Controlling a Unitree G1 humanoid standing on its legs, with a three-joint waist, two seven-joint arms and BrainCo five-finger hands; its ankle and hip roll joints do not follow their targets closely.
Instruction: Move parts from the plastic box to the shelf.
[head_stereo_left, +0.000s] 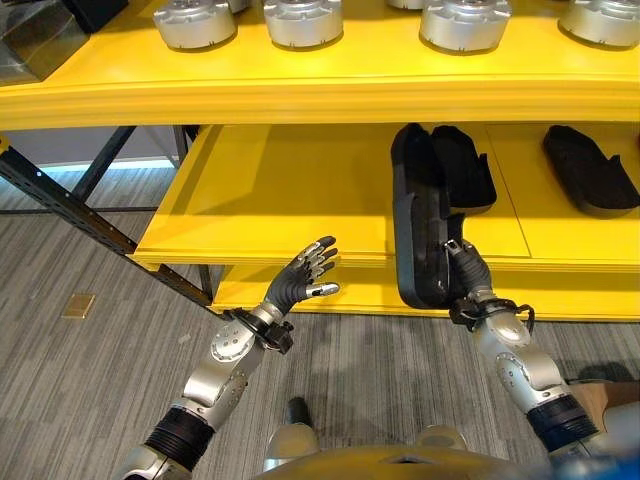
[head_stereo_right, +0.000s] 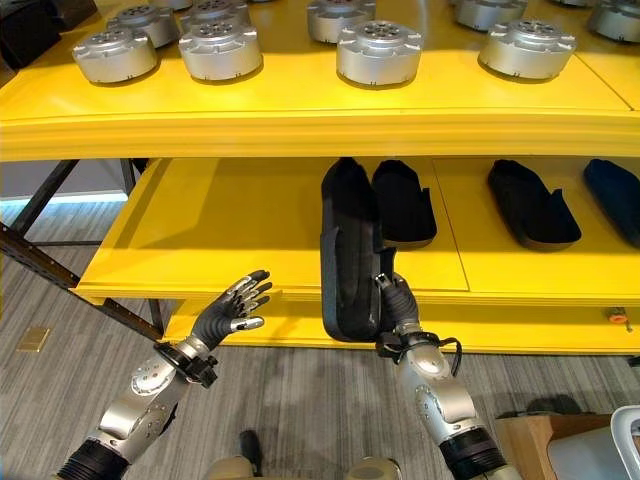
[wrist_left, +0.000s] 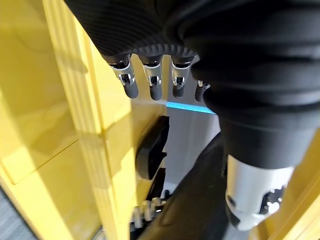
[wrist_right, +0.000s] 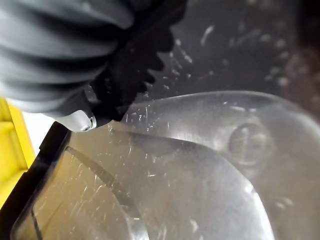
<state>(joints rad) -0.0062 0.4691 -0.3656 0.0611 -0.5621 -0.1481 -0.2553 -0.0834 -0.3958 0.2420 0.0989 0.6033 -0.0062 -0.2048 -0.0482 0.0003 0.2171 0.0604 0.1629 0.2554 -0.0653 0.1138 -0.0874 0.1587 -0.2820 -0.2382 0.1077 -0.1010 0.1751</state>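
Left eye view puts me in front of a yellow shelf (head_stereo_left: 300, 190) with three levels. My right hand (head_stereo_left: 466, 268) is at the front edge of the middle level, holding a long black part (head_stereo_left: 418, 235) up in the air there, its near end hanging past the lip. The hand's dark cover lies against the part's side near its lower end, and the fingers clamp it. The right wrist view gives me only scuffed dark surface very close up and a strip of yellow at one side.

My left hand (head_stereo_left: 305, 272) hangs in the air just in front of the middle level's edge, well apart from the black part, with its fingers (wrist_left: 154, 86) straight and spread, the thumb out to the side, nothing in it.

Further back on the middle level, a second black part (head_stereo_left: 462, 166) lies flat just beside the held one, and a third black part (head_stereo_left: 590, 168) lies flat well to the right. On the upper level I see a row of round silver metal parts (head_stereo_right: 378, 52).

Below the shelf the floor (head_stereo_left: 90, 370) is grey striped carpet with a small tan square (head_stereo_left: 78, 305) lying on it to my left.
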